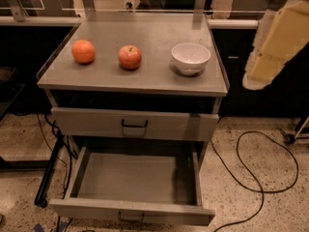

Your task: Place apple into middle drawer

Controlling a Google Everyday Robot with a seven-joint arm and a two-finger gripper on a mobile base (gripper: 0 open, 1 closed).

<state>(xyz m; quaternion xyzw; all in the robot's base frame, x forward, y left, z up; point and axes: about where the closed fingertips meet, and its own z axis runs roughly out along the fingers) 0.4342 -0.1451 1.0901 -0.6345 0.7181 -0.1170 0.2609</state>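
The red apple [130,57] with yellowish patches sits on the grey cabinet top [145,76], between an orange fruit and a white bowl. The middle drawer [135,178] is pulled out wide below the shut drawer front [134,124]; its inside is bare. My gripper [275,47], a cream-yellow shape, hangs at the right edge of the camera view, beside the cabinet's right side and well apart from the apple. It holds nothing that I can see.
A plain orange fruit [83,51] lies left of the apple and a white bowl [190,58] right of it. A black cable [263,178] loops on the speckled floor to the right. Dark benches stand behind and to the left.
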